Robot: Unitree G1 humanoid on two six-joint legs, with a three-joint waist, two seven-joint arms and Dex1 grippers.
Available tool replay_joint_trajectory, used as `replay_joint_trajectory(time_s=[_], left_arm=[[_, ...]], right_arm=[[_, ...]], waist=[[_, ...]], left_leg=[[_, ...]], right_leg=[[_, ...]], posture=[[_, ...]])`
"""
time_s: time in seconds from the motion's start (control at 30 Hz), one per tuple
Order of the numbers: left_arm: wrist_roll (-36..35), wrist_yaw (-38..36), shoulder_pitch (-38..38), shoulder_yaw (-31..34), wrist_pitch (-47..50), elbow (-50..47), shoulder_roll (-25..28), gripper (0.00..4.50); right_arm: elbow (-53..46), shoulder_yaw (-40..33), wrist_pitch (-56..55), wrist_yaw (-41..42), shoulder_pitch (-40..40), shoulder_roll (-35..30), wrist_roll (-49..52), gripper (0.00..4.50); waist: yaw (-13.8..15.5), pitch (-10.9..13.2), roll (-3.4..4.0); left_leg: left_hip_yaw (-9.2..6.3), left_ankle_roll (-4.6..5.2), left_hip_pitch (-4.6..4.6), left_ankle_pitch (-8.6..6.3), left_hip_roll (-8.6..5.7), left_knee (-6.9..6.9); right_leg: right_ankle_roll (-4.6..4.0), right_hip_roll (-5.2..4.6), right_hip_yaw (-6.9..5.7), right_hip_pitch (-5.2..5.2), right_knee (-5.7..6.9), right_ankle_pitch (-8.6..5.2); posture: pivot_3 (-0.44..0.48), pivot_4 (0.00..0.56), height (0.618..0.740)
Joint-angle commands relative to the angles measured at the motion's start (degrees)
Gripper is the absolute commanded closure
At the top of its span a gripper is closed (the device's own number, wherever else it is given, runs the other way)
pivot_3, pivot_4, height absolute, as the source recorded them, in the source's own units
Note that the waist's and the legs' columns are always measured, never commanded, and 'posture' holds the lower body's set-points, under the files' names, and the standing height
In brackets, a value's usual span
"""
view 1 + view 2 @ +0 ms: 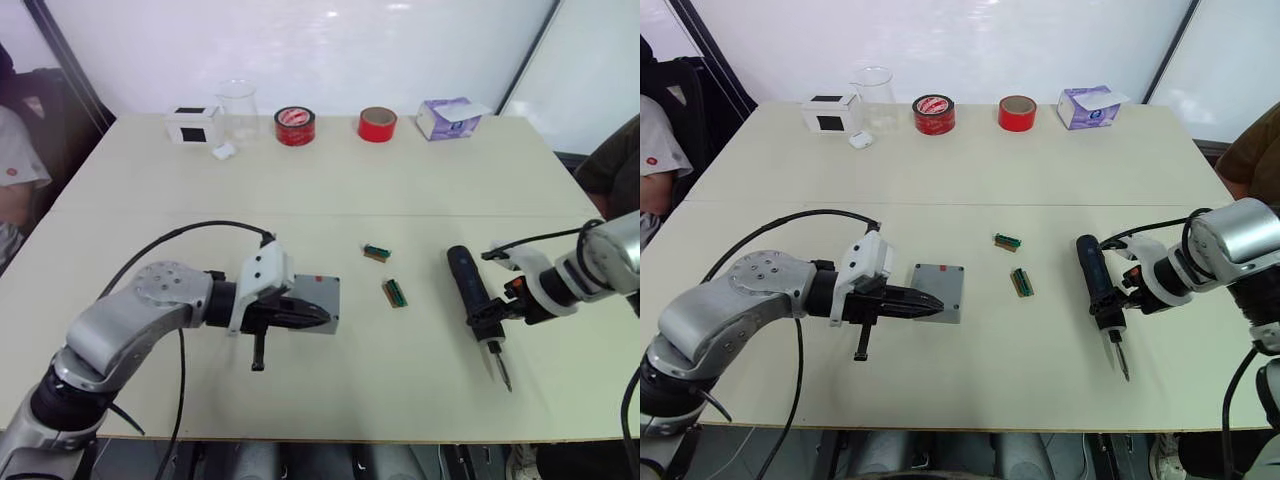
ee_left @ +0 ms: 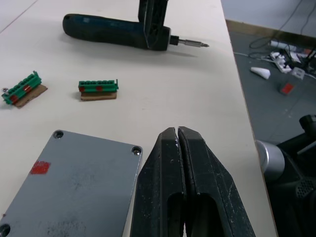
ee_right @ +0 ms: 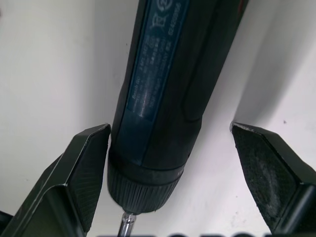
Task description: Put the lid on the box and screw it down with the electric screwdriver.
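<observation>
The lid [image 1: 939, 290] lies flat on the box, a red mark on its top, on the surface [image 1: 970, 180]. The left gripper [image 1: 925, 305] hovers above the table near the lid, its jaws pressed together and holding nothing. On the robot's right of the lid lie two small green connectors [image 1: 1008, 241] [image 1: 1021, 283], and beyond them, well apart from the lid, the screwdriver [image 1: 1095, 280] lies on its side, bit pointing toward the robot. The right gripper [image 1: 1122, 300] straddles the screwdriver near its bit end, jaws apart, one finger [image 3: 81, 173] touching the barrel and the other clear of it. At the far edge, well behind the lid, stand a white box [image 1: 830, 114], a beaker [image 1: 873, 95], two red tape rolls [image 1: 934, 114] [image 1: 1017, 112] and a tissue box [image 1: 1088, 105].
</observation>
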Motion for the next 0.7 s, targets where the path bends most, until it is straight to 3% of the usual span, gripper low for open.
replay_joint_trajectory(time_s=[0.03, 0.07, 0.23, 0.43, 0.53, 0.7], left_arm=[[-1.02, 1.26, 0.23, 2.24, 0.22, -1.2, 0.16, 4.5], [-1.1, 1.48, 0.44, 2.53, 0.3, -1.25, 0.32, 4.5], [-0.54, 2.3, 1.49, 4.02, 0.11, -0.21, 1.18, 4.5], [-1.0, 1.5, 1.81, 6.12, -0.48, 3.06, 1.6, 4.5], [-1.49, 1.08, 1.64, 6.88, -0.07, 4.28, 1.71, 4.5], [-2.53, 0.15, 0.66, 8.1, 0.6, 7.45, 1.51, 4.5]], right_arm=[[0.4, 3.26, -1.67, 2.22, -0.6, 1.88, -3.36, 0.94], [-0.2, 3.66, -1.48, 2.83, -0.45, 1.95, -3.61, 1.07], [-0.57, 2.27, -0.92, 2.93, 0.36, 3.38, -5.87, 2.67], [7.7, -5.21, -6.9, 0.52, -4.12, 7.4, -11.41, 2.71], [10.22, -11.26, -12.63, -0.24, -7.6, 8.77, -12.99, 2.71], [6.5, -29.75, -18.49, -3.46, -8.36, 15.0, -8.03, 2.71]], waist=[[-0.06, -0.09, -0.15], [-0.14, -0.1, -0.2], [-0.17, -0.11, -0.22], [-0.65, -0.28, -0.65], [-1.24, -0.14, -0.43], [-1.13, 0.09, -0.03]], left_leg=[[0.0, 0.0, 0.02, 0.0, 0.0, 0.0], [-0.01, 0.0, 0.03, 0.0, 0.0, 0.02], [-0.02, 0.0, 0.05, 0.0, 0.04, 0.02], [0.01, 0.0, 0.13, 0.0, 0.05, 0.02], [0.09, -0.03, 0.16, 0.02, 0.03, 0.06], [0.03, -0.03, -0.05, 0.02, 0.03, 0.07]], right_leg=[[-0.01, 0.0, 0.0, 0.02, 0.0, -0.01], [-0.03, 0.01, 0.0, 0.04, 0.0, -0.01], [-0.03, 0.06, 0.0, 0.03, 0.02, -0.01], [-0.09, 0.07, -0.01, 0.09, 0.02, 0.02], [-0.15, 0.04, 0.04, 0.11, 0.02, 0.13], [0.12, 0.1, 0.03, -0.11, 0.08, 0.26]], posture=[[0.0, 0.15, 0.74], [0.0, 0.15, 0.74], [0.0, 0.15, 0.74], [0.0, 0.15, 0.74], [0.0, 0.15, 0.74], [0.0, 0.15, 0.74]])
